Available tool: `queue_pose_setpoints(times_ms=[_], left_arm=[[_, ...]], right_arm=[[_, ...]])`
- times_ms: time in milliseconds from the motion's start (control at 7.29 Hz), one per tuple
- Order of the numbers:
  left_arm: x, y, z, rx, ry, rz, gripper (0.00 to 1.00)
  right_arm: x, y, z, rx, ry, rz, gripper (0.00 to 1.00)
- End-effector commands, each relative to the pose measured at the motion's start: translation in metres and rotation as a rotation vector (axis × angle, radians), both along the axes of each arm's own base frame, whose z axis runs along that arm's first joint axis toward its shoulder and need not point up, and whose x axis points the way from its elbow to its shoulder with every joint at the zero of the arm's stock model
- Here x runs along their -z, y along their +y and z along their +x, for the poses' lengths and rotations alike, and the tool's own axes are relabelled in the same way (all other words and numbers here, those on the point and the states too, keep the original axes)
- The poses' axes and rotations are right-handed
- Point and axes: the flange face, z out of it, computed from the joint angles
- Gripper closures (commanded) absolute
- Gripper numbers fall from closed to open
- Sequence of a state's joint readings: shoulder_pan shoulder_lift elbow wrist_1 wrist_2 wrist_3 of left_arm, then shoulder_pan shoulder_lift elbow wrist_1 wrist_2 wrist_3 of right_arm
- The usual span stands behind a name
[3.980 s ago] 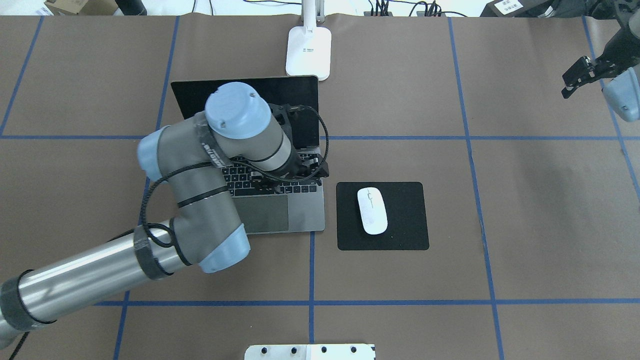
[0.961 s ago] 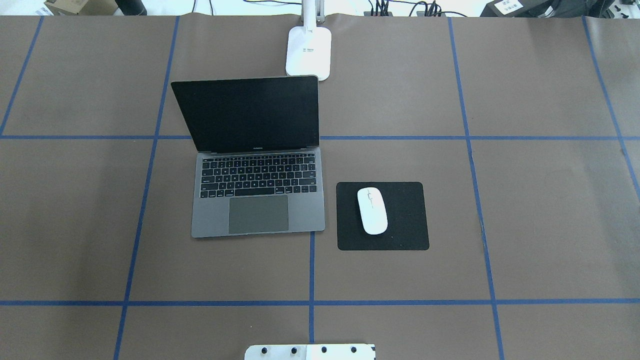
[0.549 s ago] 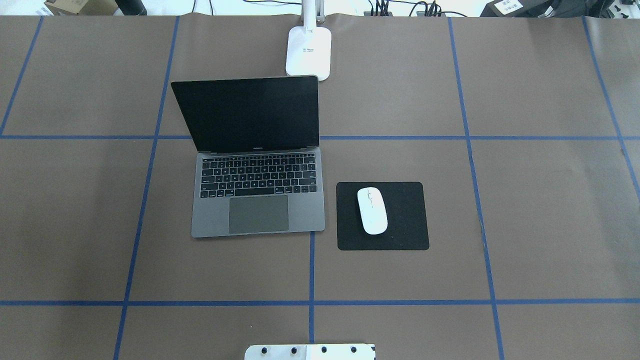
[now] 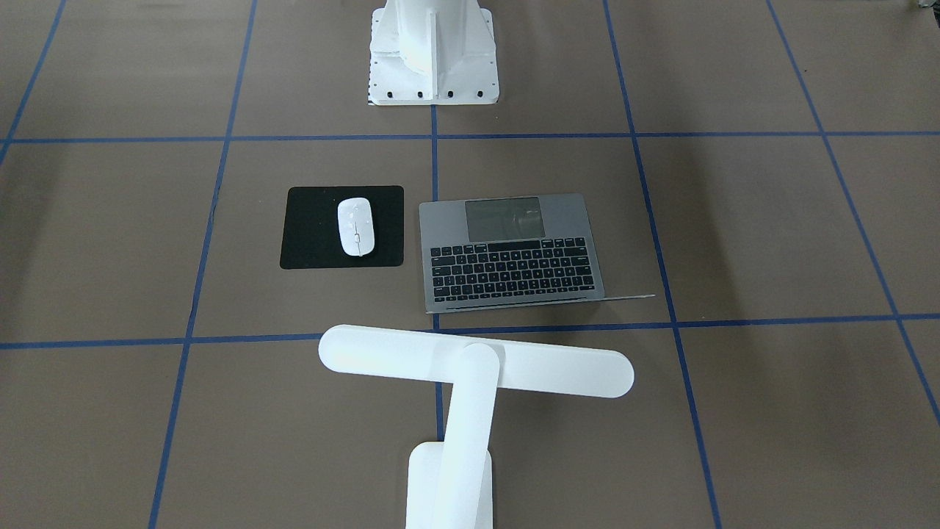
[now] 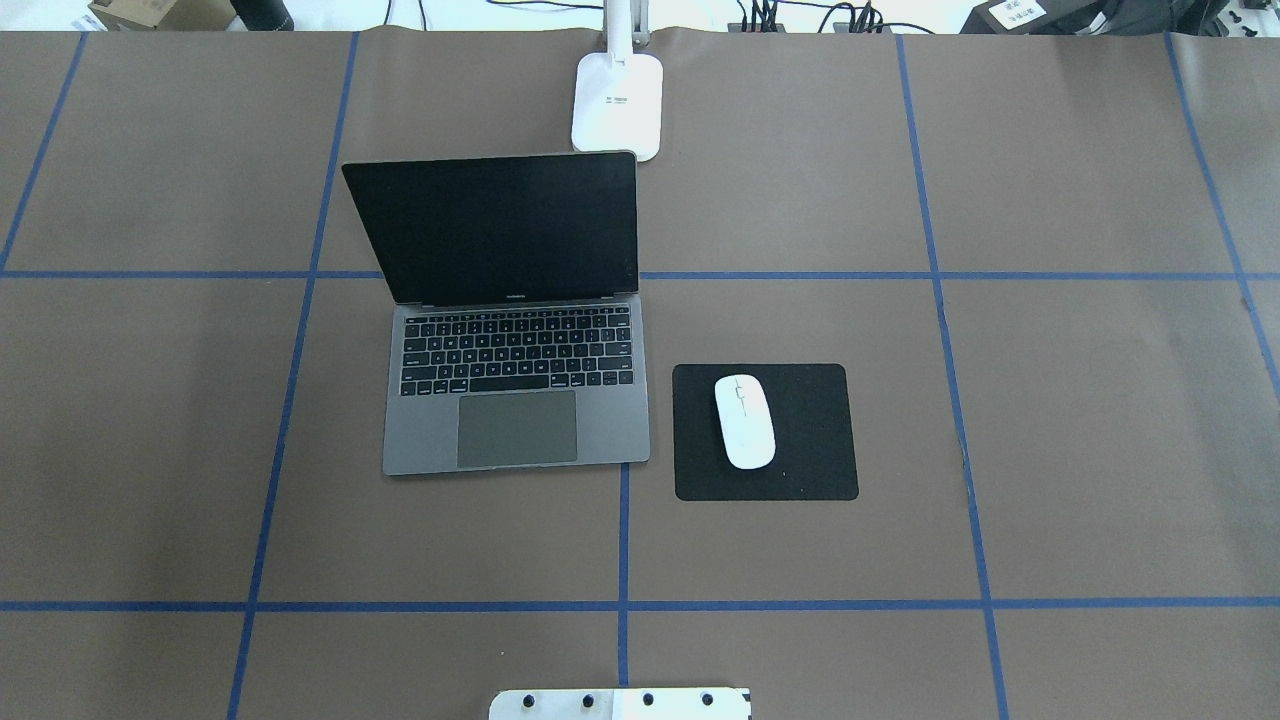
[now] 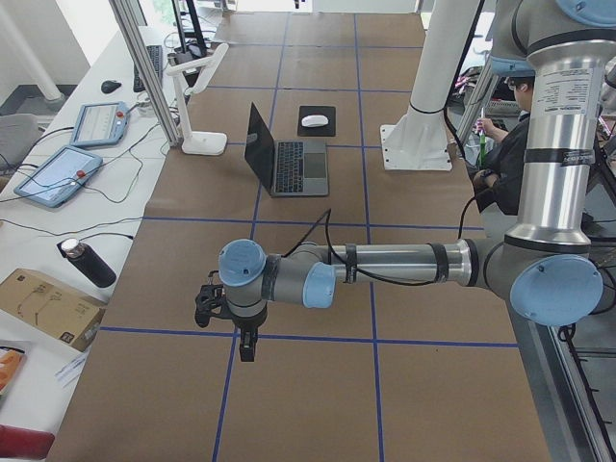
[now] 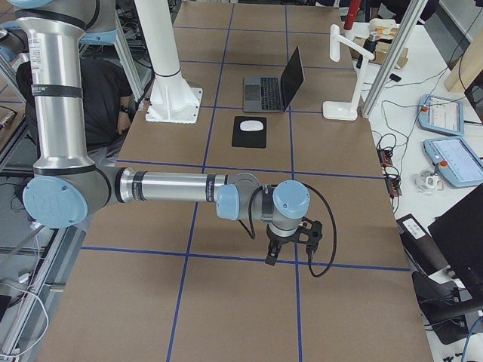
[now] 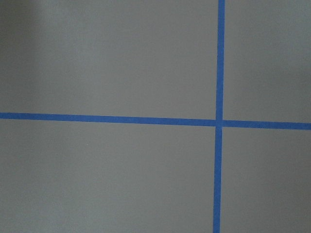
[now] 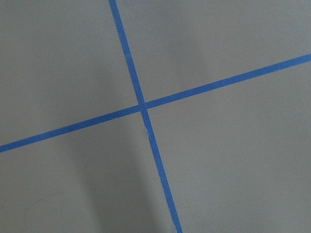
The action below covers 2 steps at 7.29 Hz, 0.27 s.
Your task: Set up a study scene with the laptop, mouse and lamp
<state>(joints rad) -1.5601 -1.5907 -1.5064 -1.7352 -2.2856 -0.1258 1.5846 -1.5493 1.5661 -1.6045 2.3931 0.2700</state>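
Note:
The grey laptop (image 5: 515,400) stands open on the table, its dark screen upright; it also shows in the front view (image 4: 514,250). The white mouse (image 5: 744,421) lies on a black square mat (image 5: 810,440) to the laptop's right. The white T-shaped lamp (image 4: 477,364) stands behind the laptop, its base (image 5: 617,105) at the table's far edge. Both grippers are far from these things. The left gripper (image 6: 245,342) hangs over the table's left end and the right gripper (image 7: 272,256) over its right end. Both are wide open.
The white ribbed robot pedestal (image 4: 433,51) stands at the table's near edge. Blue tape lines (image 5: 622,540) grid the brown table cover. Tablets, a bottle (image 6: 87,262) and a cardboard box lie on the side bench beyond the far edge.
Four seconds ago the left arm was over the laptop keyboard and the right gripper at the overhead view's right edge. Both have left that view. Nothing has moved in the last second.

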Motion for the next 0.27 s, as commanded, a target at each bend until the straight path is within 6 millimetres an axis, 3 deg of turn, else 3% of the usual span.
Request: queue_pose_setpoints(times_ms=[0, 137], left_arm=[[0.0001, -0.0001, 0.0, 0.0, 0.0, 0.001, 0.0], [-0.0001, 0.0, 0.0, 0.0, 0.0, 0.0, 0.0]], right_arm=[[0.0001, -0.0002, -0.0007, 0.002, 0.002, 0.002, 0.01], [0.0001, -0.0001, 0.0001, 0.0, 0.002, 0.002, 0.01]])
